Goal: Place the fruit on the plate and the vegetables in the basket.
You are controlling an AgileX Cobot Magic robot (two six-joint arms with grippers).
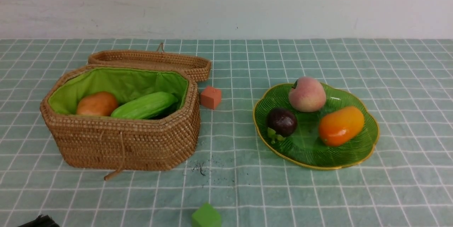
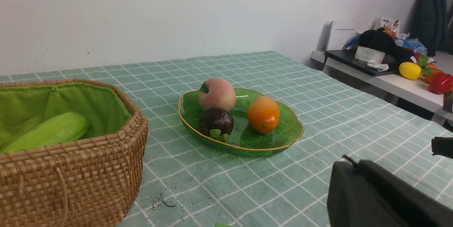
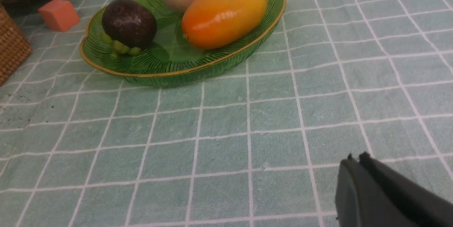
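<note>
The three fruits are seated on the plate [image 1: 368,142]: the peach [image 1: 307,94] at the far side, the mangosteen [image 1: 281,121] toward the basket, and the mango [image 1: 341,125] on the opposite side. All three are judged to be light, hollow toys. The peach skin appears matte and fuzzy, so good grip is expected; the mango is glossy and oblong, is likely to slip, and should be taken across its short axis at mid-length. The mangosteen is round and should be held across its widest part, clear of the green cap. The plate appears to be glass, so it is judged rigid, fragile and smooth; contact with its wavy rim should be avoided.

In the basket [image 1: 124,142], only the potato [image 1: 96,104] and the light-green gourd [image 1: 145,105] are visible; the carrot and eggplant cannot be seen and may be hidden below the rim. The gourd is long and should be gripped across its middle. The wicker wall is stiff, the cloth lining soft, and the lid [image 1: 152,62] lies open behind.

An orange cube [image 1: 211,97] and a green cube [image 1: 206,215] are left on the tablecloth [image 1: 407,78].

The left gripper [image 2: 354,163] and the right gripper [image 3: 357,159] are each clenched on nothing, with the jaws closed together, held clear of every object.
</note>
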